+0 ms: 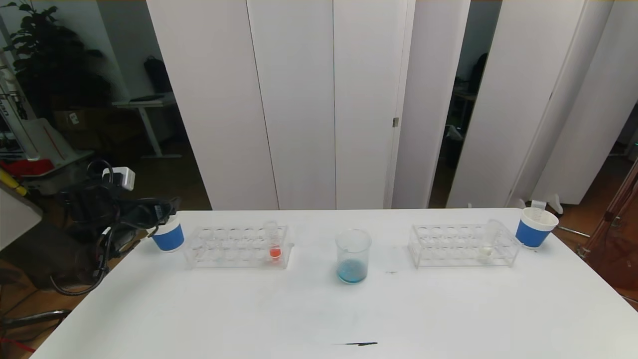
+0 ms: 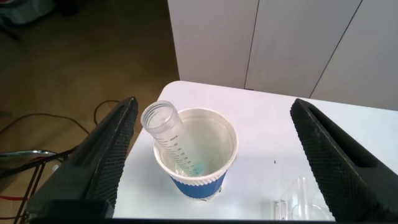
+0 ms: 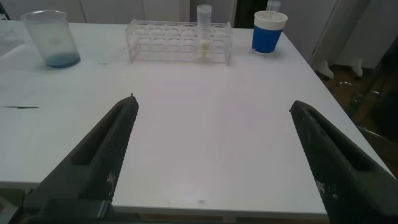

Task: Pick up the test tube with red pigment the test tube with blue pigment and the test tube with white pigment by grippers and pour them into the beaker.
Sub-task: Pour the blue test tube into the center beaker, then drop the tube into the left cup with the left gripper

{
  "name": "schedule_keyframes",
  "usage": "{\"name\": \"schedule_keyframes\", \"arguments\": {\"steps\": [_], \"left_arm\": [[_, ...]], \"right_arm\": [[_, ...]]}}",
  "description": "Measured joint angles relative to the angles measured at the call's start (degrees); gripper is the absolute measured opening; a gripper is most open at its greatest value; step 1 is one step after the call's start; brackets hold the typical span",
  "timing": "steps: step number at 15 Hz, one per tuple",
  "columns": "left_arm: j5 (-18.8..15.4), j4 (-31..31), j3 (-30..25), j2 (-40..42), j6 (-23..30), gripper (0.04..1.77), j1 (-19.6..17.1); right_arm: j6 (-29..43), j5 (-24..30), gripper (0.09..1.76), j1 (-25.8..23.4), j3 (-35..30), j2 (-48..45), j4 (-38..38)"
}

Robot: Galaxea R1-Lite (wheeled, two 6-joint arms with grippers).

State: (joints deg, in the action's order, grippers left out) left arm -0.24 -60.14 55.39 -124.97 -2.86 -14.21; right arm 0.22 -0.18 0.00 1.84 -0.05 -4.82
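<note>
The left claw (image 2: pixel 208 155) hangs spread apart over the paper cup (image 2: pixel 198 163) at the desk's (image 1: pixel 319 309) nine o'clock edge; a drained tube (image 2: pixel 169 135) leans inside. The clear beaker (image 1: pixel 353 256) stands at center, blue liquid pooled at its bottom. The white-pigment tube (image 1: pixel 489 241) stands in the rack (image 1: pixel 463 245) toward three o'clock. The right claw (image 3: pixel 211 155) is apart, holding nothing.

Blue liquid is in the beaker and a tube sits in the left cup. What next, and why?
Probably lift the open left gripper clear of the blue-sleeved paper cup: the emptied clear tube leans inside it, untouched. The red-liquid tube waits in the clear rack.
</note>
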Motion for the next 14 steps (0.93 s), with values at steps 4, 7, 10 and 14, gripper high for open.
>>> {"name": "schedule_keyframes", "arguments": {"steps": [4,7,10,14], "left_arm": [[-0.5,0.6,-12.0,12.8,-0.6,1.75,2.1],[-0.2,3.9,-21.0,25.2,-2.9,1.75,5.1],[0.1,12.2,-27.3,40.1,-7.0,1.75,9.0],[0.0,32.7,-28.9,61.0,-8.0,1.75,12.0]], "right_arm": [[0.0,0.0,1.75,0.0,0.0,0.0,0.0],[0.0,0.0,1.75,0.0,0.0,0.0,0.0],[0.0,0.0,1.75,0.0,0.0,0.0,0.0],[0.0,0.0,1.75,0.0,0.0,0.0,0.0]]}}
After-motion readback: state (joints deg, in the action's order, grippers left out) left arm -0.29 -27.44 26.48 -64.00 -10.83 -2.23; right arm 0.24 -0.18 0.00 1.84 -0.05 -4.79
